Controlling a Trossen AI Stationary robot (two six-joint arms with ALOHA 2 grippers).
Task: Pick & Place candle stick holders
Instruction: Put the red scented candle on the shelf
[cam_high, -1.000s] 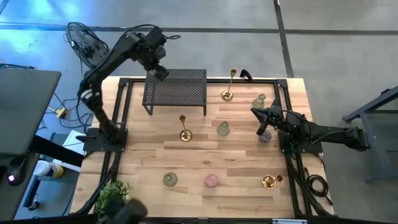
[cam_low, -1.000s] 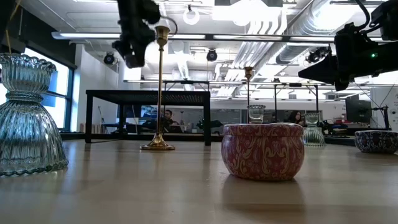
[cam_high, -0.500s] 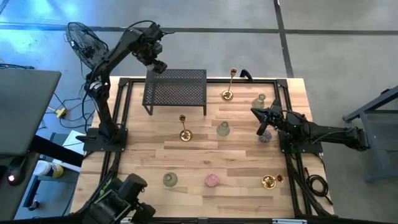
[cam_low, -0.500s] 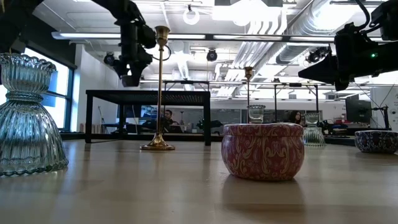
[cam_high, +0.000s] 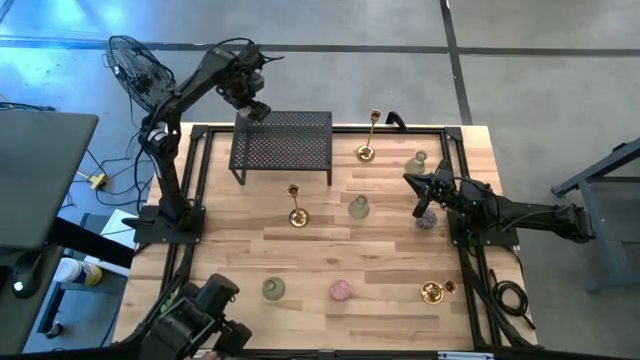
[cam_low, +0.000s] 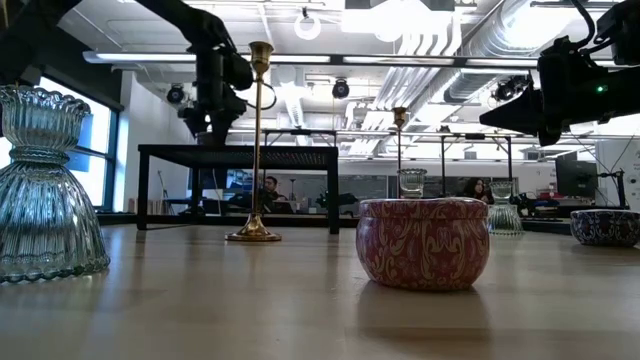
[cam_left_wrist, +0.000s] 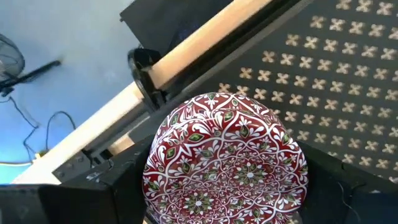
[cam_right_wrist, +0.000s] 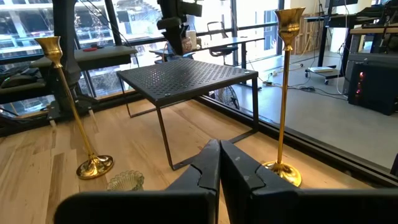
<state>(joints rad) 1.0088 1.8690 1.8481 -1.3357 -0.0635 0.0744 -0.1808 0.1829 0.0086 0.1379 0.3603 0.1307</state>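
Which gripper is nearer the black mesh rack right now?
Left. The left gripper hangs over the black mesh rack's far-left corner, holding a red patterned tin. The right gripper sits across the table, well away on the right side.

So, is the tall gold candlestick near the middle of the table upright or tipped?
Upright. The tall gold candlestick stands straight on its round base in the low view.

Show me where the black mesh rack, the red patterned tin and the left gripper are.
black mesh rack (cam_high: 283, 143), high view, on its mesh top.
red patterned tin (cam_left_wrist: 225, 158), left wrist view, on its lid.
left gripper (cam_high: 254, 107), high view, between its fingertips.
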